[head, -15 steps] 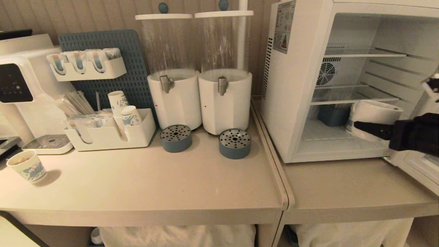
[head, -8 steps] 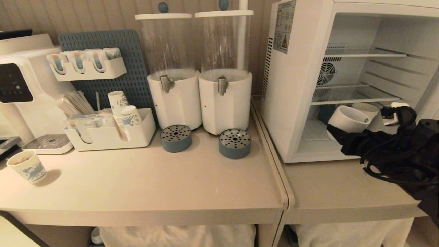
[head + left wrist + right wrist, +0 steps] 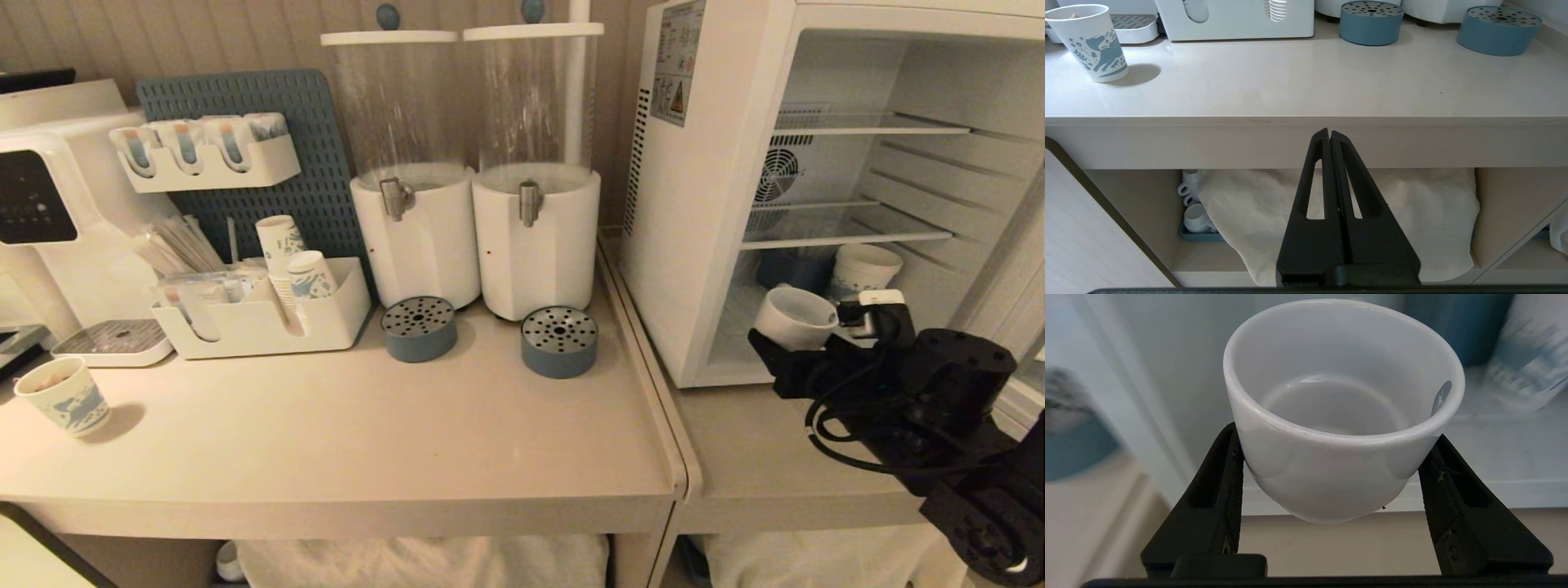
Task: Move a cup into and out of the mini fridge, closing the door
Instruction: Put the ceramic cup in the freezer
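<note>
Mini fridge (image 3: 702,204) stands on the surface (image 3: 490,425) at 3 o'clock, front open. Two dispensers (image 3: 473,163) sit just beside it toward 9 o'clock, a drip tray (image 3: 559,341) before each. Organizer bin (image 3: 269,314) lies farther toward 9 o'clock; a paper cup (image 3: 64,396) at 8 o'clock, well apart. Right tool (image 3: 796,343) holds the cup (image 3: 790,317) at the fridge's front opening, bottom compartment. Another cup (image 3: 867,268) sits behind, inside.

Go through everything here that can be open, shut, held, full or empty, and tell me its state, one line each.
mini fridge: open, interior showing.
cup: empty, clamped between the fingers, at the fridge's front.
right gripper: shut on the cup.
left gripper: shut, empty, parked below the counter edge.
drink dispensers: lids on, clear tanks look empty.
</note>
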Motion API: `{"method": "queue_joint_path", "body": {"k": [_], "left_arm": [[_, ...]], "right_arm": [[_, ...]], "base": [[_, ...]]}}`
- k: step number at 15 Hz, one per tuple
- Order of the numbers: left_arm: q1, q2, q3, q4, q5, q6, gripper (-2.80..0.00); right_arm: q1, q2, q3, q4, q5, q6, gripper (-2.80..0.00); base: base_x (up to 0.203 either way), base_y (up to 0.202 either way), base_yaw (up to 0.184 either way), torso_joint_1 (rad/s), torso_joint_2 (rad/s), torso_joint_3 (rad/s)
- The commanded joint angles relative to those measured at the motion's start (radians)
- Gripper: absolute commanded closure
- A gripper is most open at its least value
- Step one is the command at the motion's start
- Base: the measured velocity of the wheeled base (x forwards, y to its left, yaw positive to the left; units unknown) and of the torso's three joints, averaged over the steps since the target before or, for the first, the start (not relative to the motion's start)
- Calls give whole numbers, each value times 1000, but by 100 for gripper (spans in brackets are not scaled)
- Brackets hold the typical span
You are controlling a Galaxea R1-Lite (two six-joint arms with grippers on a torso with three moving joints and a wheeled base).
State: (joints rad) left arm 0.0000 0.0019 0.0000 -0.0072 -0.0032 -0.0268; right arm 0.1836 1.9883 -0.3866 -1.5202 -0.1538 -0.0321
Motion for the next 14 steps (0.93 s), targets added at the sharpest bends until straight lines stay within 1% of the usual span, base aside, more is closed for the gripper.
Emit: {"method": "queue_joint_path", "body": {"k": [1, 6, 8, 10, 11, 14], "left_arm": [[0, 0, 2, 0, 0, -1, 0], [0, 0, 2, 0, 0, -1, 0], [0, 0, 2, 0, 0, -1, 0], [0, 0, 2, 0, 0, -1, 0], [0, 0, 2, 0, 0, -1, 0], [0, 0, 2, 0, 0, -1, 0]], "right_arm": [[-1, 60, -19, -10, -3, -2, 0], [-13, 111, -139, 2, -3, -11, 0], [-25, 110, -215, 73, -4, -11, 0], [-30, 111, -241, 114, -4, -11, 0], [-31, 115, -283, 153, -4, -11, 0], [-36, 149, -322, 184, -4, -26, 0]], "base": [[0, 0, 0, 0, 0, 0], [0, 0, 0, 0, 0, 0], [0, 0, 0, 0, 0, 0], [0, 0, 0, 0, 0, 0], [0, 0, 0, 0, 0, 0], [0, 0, 0, 0, 0, 0]]}}
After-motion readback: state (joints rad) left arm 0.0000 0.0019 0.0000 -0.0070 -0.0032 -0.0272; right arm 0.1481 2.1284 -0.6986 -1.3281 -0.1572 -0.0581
